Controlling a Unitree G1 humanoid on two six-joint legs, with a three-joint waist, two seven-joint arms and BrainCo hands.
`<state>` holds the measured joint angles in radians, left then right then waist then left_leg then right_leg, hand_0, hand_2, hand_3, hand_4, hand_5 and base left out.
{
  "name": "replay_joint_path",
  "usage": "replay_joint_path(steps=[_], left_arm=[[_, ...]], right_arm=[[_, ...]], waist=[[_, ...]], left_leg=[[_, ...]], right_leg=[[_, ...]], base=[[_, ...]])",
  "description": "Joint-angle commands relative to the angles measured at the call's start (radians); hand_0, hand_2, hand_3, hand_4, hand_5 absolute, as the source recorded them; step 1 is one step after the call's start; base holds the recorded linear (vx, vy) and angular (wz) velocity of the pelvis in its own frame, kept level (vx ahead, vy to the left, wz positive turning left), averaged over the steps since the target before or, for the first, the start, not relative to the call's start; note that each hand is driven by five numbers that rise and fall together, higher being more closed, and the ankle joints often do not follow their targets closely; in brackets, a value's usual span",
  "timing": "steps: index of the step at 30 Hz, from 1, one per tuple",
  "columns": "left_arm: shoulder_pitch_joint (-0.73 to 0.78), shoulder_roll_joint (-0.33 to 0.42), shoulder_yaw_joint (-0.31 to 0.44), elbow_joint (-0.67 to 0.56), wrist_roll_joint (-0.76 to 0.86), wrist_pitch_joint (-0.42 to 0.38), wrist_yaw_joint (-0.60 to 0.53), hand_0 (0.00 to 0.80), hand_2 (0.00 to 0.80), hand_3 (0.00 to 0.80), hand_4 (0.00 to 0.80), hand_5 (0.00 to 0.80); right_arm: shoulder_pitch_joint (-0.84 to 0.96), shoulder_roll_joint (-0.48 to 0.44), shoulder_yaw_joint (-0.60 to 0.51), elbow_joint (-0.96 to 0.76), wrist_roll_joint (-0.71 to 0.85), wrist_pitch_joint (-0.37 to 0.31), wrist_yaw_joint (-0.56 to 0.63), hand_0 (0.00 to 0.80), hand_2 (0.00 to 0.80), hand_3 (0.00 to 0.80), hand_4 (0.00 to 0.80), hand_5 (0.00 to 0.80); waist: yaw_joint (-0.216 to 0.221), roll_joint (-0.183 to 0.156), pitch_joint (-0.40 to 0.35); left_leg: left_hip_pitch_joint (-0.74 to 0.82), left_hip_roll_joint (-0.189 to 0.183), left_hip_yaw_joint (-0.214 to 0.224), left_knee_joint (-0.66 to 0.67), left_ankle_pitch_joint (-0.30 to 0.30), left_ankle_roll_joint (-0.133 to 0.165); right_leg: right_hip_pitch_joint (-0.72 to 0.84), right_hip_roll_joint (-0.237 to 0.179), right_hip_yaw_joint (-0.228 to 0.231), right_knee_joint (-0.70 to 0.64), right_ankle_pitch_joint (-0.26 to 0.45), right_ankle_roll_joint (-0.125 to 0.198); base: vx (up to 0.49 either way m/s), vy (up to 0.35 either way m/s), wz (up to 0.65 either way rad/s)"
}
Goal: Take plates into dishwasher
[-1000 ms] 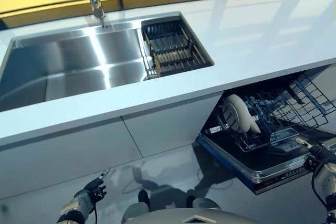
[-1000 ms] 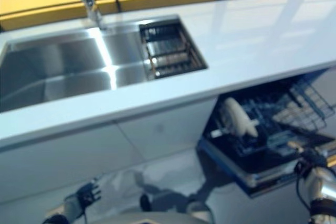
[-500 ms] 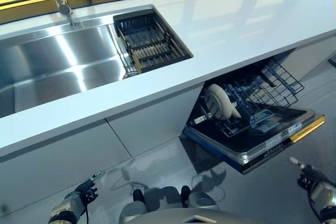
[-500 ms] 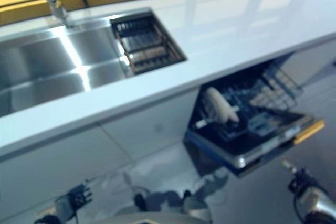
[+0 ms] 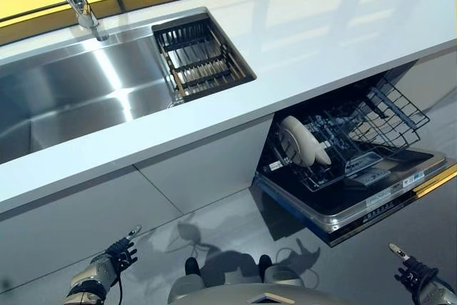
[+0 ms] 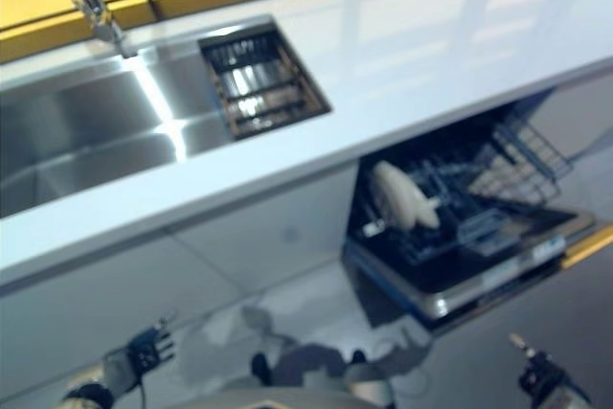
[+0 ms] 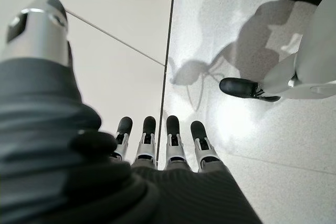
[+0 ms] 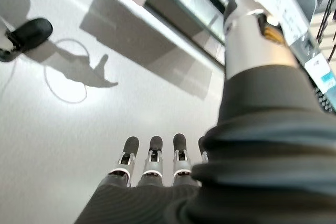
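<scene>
- my robot stands back from the white counter (image 5: 343, 41), and the whole scene has slid across both eye views since a second ago, so i read that as the head camera moving, not the furniture.
- the dishwasher (image 5: 371, 208) under the counter hangs open, its lower rack (image 5: 357, 141) pulled out over the dropped door; two pale plates stand on edge in the rack, already loaded by my judgement.
- my right hand (image 5: 418, 280) was at the door's front edge a second ago and now hangs low over the floor, well clear of it, holding nothing.
- my left hand (image 5: 114, 258) hangs idle near the cabinet front, much as before.
- the sink (image 5: 78, 98) and its drainer basket (image 5: 203, 58) show no plate, so i cannot see what is left to fetch.
- the eye views show the hands only small; the left wrist view shows the fingers (image 7: 149, 129) straight, side by side, over bare floor, and the right wrist view shows the same (image 8: 156, 148), with the dishwasher door's edge (image 8: 173, 17) beyond.
</scene>
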<state>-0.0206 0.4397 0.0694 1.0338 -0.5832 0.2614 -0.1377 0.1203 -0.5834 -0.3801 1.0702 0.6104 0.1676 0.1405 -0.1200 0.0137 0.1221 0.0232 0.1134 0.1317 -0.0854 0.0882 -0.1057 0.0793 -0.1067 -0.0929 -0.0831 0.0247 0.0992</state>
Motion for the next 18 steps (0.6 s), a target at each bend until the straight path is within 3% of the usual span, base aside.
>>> replay_joint_path(steps=[1, 10, 14, 18], left_arm=[[-0.047, 0.012, 0.012, -0.019, -0.023, -0.060, -0.017, 0.000, 0.000, 0.000, 0.000, 0.000], [-0.048, -0.030, -0.007, -0.006, -0.037, -0.101, -0.011, 0.000, 0.000, 0.000, 0.000, 0.000], [-0.056, -0.036, -0.013, -0.024, -0.059, -0.111, -0.016, 0.000, 0.000, 0.000, 0.000, 0.000], [-0.087, -0.050, -0.040, -0.052, -0.085, -0.129, -0.023, 0.000, 0.000, 0.000, 0.000, 0.000]], right_arm=[[-0.053, 0.013, 0.006, 0.031, 0.058, -0.081, 0.049, 0.000, 0.000, 0.000, 0.000, 0.000], [-0.103, -0.022, 0.026, 0.037, 0.093, -0.125, 0.156, 0.000, 0.000, 0.000, 0.000, 0.000], [-0.135, -0.036, 0.054, 0.031, 0.081, -0.129, 0.159, 0.000, 0.000, 0.000, 0.000, 0.000], [-0.216, -0.058, 0.096, 0.016, 0.105, -0.145, 0.136, 0.000, 0.000, 0.000, 0.000, 0.000]], waist=[[0.023, -0.004, 0.028], [0.029, 0.048, 0.061], [0.032, 0.064, 0.083], [0.041, 0.104, 0.134]], left_leg=[[0.002, -0.044, 0.015, 0.044, -0.080, 0.075], [-0.026, -0.058, -0.015, 0.052, -0.065, 0.058], [-0.040, -0.062, -0.015, 0.047, -0.055, 0.054], [-0.089, -0.071, -0.025, 0.050, -0.033, 0.050]], right_leg=[[-0.086, -0.034, -0.002, 0.153, -0.027, 0.025], [-0.109, -0.049, -0.028, 0.193, -0.058, 0.003], [-0.127, -0.054, -0.035, 0.193, -0.057, 0.000], [-0.185, -0.063, -0.043, 0.223, -0.067, -0.011]], base=[[-0.075, -0.042, 0.03], [-0.043, 0.004, 0.09], [-0.101, -0.028, 0.05], [-0.229, -0.003, 0.09]])
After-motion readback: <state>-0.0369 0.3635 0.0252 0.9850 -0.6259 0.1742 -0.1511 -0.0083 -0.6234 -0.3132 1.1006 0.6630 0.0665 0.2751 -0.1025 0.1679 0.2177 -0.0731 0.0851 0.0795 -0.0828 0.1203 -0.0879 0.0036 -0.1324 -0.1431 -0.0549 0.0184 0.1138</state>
